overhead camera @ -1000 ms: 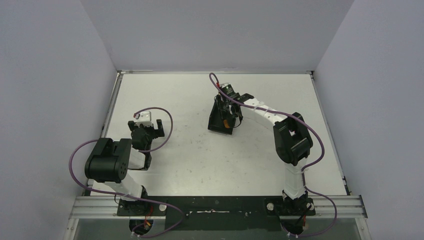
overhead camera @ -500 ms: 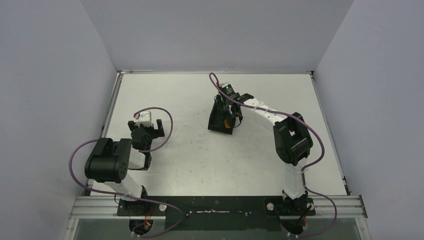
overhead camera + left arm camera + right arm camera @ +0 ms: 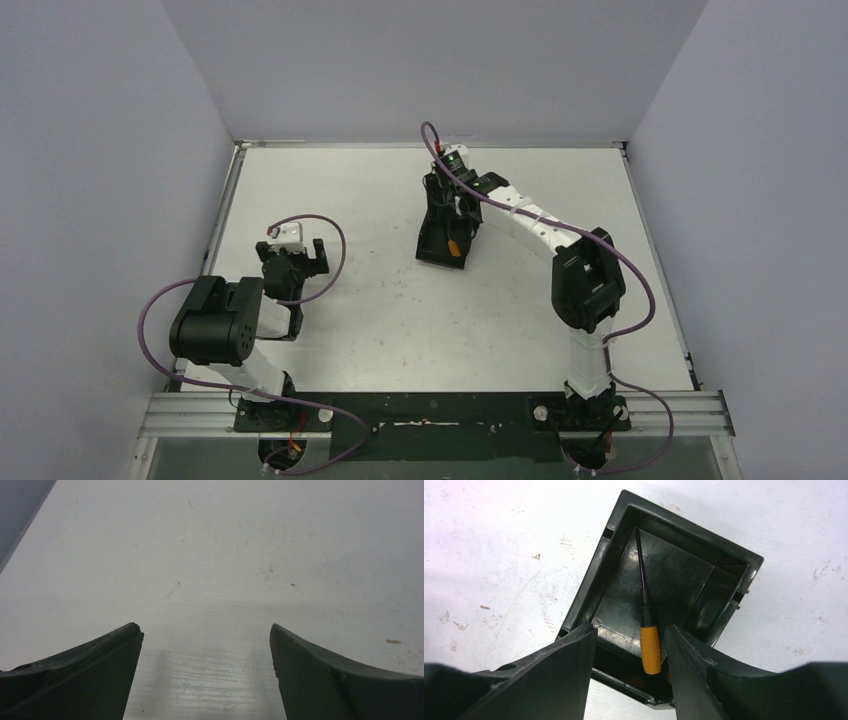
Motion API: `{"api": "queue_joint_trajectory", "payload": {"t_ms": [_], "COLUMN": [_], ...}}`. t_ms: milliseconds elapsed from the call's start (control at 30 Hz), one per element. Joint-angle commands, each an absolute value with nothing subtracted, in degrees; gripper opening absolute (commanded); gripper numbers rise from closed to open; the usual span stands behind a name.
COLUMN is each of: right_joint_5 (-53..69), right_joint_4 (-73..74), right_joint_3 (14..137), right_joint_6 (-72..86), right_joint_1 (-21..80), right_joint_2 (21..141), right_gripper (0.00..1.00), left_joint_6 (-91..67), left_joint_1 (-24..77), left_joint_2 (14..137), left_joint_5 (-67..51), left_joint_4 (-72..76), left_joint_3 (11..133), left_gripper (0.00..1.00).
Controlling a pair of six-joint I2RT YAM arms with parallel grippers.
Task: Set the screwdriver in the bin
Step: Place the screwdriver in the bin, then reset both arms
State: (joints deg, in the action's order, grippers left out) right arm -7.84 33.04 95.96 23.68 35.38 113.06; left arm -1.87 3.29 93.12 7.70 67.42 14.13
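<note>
The black bin stands on the white table, also seen in the top view. The screwdriver lies inside it, orange handle toward me and thin dark shaft pointing to the bin's far corner; its orange handle shows in the top view. My right gripper hovers above the bin's near end, jaws open, one on each side of the handle and not clamping it. It is over the bin in the top view. My left gripper is open and empty over bare table at the left.
The white table is boxed in by grey walls at the left, back and right. A metal rail with the arm bases runs along the near edge. Purple cables loop off both arms.
My right gripper has drawn back and up from the bin, toward the far wall. The screwdriver stays lying in the bin. The left arm has not moved.
</note>
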Motion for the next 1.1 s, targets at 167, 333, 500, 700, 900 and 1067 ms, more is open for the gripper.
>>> {"api": "queue_joint_trajectory", "payload": {"t_ms": [167,333,500,700,900,1067], "right_joint_5": [-11.9,-15.8,-17.6,-14.7,-11.4,-9.9], "right_joint_4": [36.0,38.5,41.2,42.6,42.4,44.0], "right_joint_3": [101.8,102.0,100.7,97.4,93.4,91.5], "right_joint_6": [22.7,21.8,21.0,19.0,12.3,8.4], "right_joint_1": [35.9,35.6,33.9,28.6,21.5,17.5], "right_joint_2": [106.2,103.7,100.9,97.0,92.5,90.3], "right_gripper": [1.0,1.0,1.0,1.0,1.0,1.0], "left_joint_6": [-1.8,-1.8,-1.8,-1.8,-1.8,-1.8], "left_joint_1": [3.3,3.3,3.3,3.3,3.3,3.3], "left_joint_2": [92.2,92.2,92.3,92.3,92.2,92.2], "left_joint_5": [8.0,8.0,8.0,8.0,8.0,8.0], "left_joint_4": [69.5,69.4,69.4,69.5,69.5,69.5], "left_joint_3": [14.5,14.5,14.5,14.5,14.5,14.5], "left_gripper": [0.97,0.97,0.97,0.97,0.97,0.97]}}
